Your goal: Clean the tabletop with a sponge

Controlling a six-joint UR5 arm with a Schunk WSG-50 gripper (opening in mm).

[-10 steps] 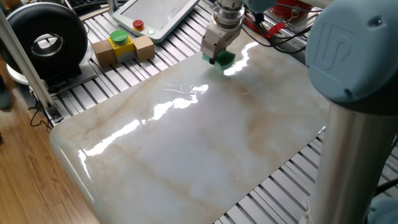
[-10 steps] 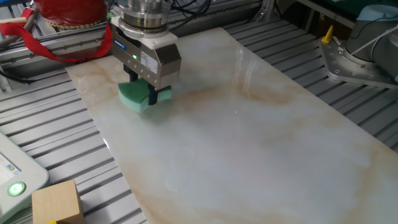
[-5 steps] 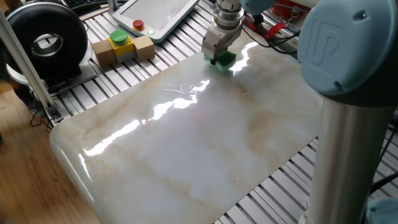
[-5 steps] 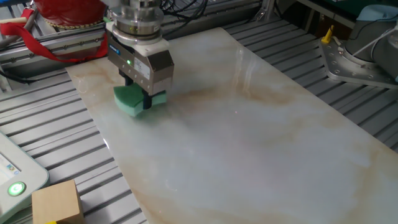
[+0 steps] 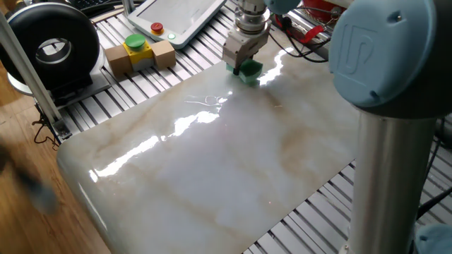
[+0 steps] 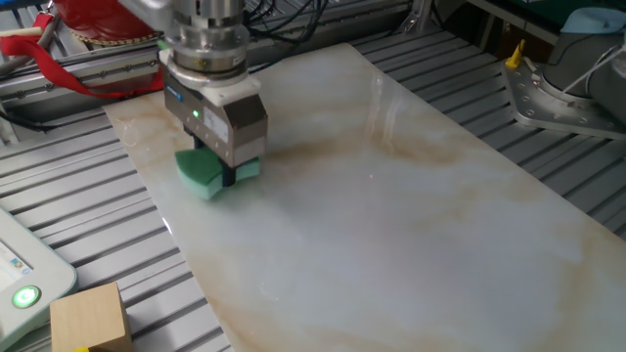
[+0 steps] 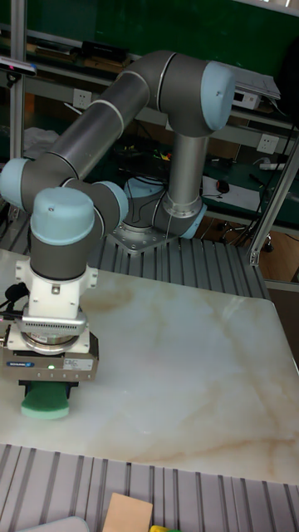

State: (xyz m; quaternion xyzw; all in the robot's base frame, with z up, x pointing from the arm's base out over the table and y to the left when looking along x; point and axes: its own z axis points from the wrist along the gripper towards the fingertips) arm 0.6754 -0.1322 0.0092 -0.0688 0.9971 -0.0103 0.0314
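The green sponge point(image 5: 249, 70) point(image 6: 201, 174) point(image 7: 46, 404) is pressed flat on the marble tabletop point(image 5: 233, 162) point(image 6: 391, 196) point(image 7: 183, 366), near one long edge. My gripper point(image 5: 239, 67) point(image 6: 224, 173) point(image 7: 48, 389) stands straight down over it, shut on the sponge, whose ends stick out on both sides of the fingers. In the tall fixed view the sponge lies at the slab's left corner area, close to the front edge.
Ribbed aluminium frame point(image 6: 88, 244) surrounds the slab. Wooden blocks with a yellow-and-green button box between them, a white pendant point(image 5: 176, 17) and a black round device point(image 5: 49, 46) lie beside it. A red strap lies behind the gripper.
The gripper has lowered the sponge toward the slab and moved it slightly toward the slab's edge on the box side, leftward in both fixed views. The grip has stayed shut.
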